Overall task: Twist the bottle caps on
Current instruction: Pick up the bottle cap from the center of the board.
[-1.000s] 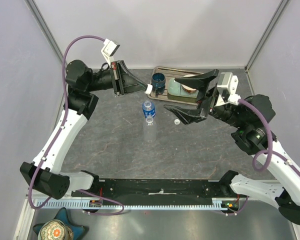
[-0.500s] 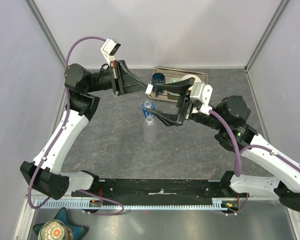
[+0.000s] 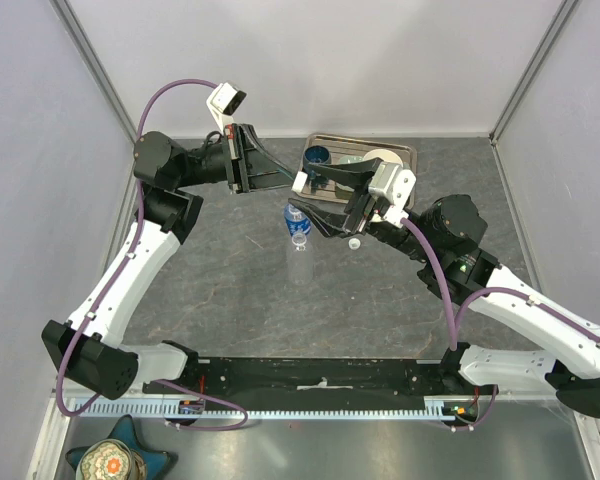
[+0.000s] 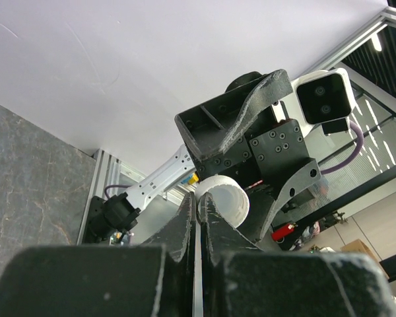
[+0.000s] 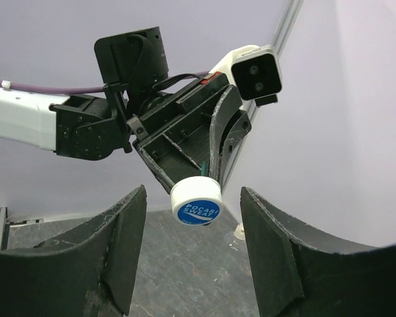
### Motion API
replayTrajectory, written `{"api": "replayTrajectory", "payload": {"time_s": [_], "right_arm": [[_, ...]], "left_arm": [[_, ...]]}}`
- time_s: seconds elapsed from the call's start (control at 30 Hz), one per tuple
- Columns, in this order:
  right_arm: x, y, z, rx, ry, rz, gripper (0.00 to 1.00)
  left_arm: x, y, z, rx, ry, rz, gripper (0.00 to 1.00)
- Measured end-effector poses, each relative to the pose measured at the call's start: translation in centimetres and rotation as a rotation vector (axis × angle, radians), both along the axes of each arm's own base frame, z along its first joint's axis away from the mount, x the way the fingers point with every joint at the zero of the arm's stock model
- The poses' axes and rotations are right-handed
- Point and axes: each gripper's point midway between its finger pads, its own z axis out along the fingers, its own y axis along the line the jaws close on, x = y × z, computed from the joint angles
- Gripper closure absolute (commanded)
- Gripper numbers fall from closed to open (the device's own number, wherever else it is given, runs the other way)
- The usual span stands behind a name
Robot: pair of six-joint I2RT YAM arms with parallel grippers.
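Observation:
My left gripper [image 3: 298,182] is raised above the table and shut on a white bottle cap [image 4: 226,198], pinching its rim at the fingertips. The cap's blue printed top [image 5: 197,203] faces the right wrist camera. My right gripper [image 3: 319,202] is open, with one finger on each side of that cap and a gap on both sides. Below them stand two bottles: one with a blue label [image 3: 297,216] and a clear one [image 3: 299,258]. A loose cap [image 3: 353,243] lies on the table beside them.
A metal tray [image 3: 405,152] at the back holds a dark blue cup [image 3: 316,157] and a white bowl [image 3: 384,157]. Purple walls close in the table on three sides.
My right arm has swung left to the left gripper, and its fingers have narrowed around the held cap. The left gripper has stayed shut on the cap and barely moved.

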Motion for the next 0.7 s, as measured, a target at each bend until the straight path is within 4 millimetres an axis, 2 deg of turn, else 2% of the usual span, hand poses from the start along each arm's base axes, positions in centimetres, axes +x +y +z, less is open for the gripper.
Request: {"api": "replayTrajectory", "payload": {"time_s": [0.33, 0.7], "right_arm": [[0.2, -0.1, 0.2, 0.012, -0.001, -0.013, 0.4], [0.8, 0.8, -1.0, -0.017, 0.028, -0.011, 0.48]], "left_arm": [[-0.4, 0.0, 0.1, -0.003, 0.009, -0.01, 0.98], [-1.1, 0.3, 0.8, -0.016, -0.009, -0.012, 0.98]]}}
